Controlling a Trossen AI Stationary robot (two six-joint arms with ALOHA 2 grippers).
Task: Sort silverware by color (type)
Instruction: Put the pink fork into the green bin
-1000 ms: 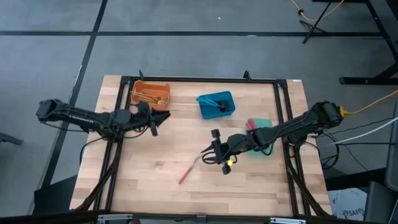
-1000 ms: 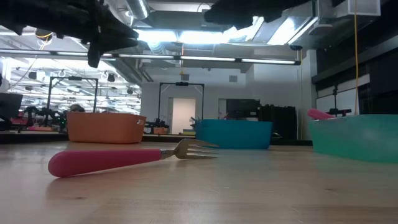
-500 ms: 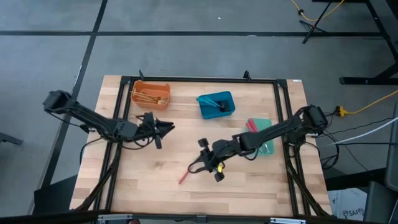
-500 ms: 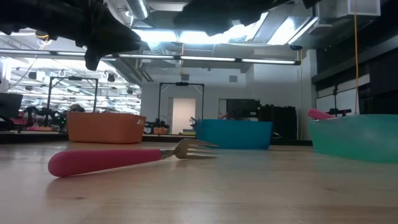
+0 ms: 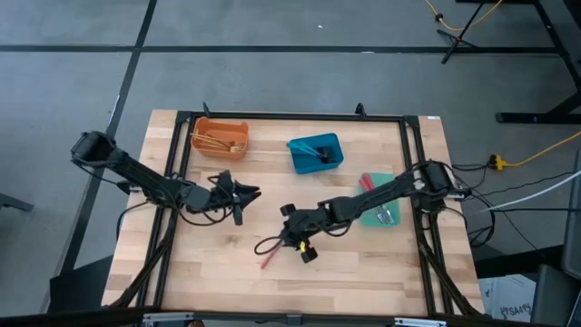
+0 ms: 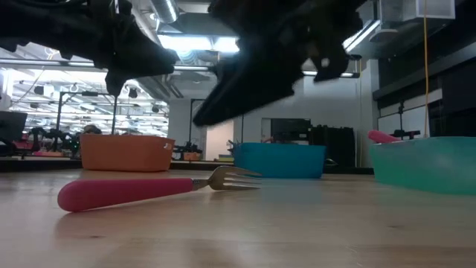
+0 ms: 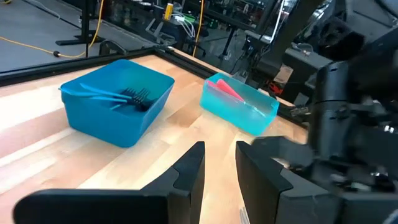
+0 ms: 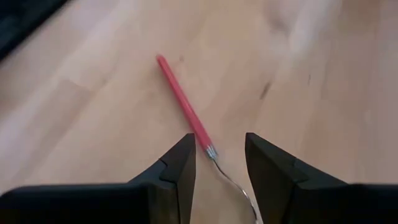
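A red-handled fork (image 5: 270, 255) lies flat on the wooden table near its middle, with its metal tines (image 6: 234, 179) toward the far side. My right gripper (image 8: 219, 149) hovers open just above the fork where handle meets neck, one finger on either side, touching nothing; it also shows in the high view (image 5: 277, 242). My left gripper (image 5: 252, 193) hangs open above the table left of centre, holding nothing. Gold utensils lie in the orange bin (image 5: 221, 136), dark ones in the blue bin (image 7: 118, 99), and red ones in the green bin (image 7: 239, 102).
The three bins stand along the table's far and right parts. My right arm (image 5: 381, 193) reaches over the green bin (image 5: 386, 213). A black frame (image 5: 290, 116) runs round the table top. Bare wood lies near the front edge (image 5: 363, 272).
My right gripper has come down and moved toward the table's left and near edges, tipping further downward, until it is over the fork. My left gripper has moved toward the right and near edges and sunk a little. The fork has not moved.
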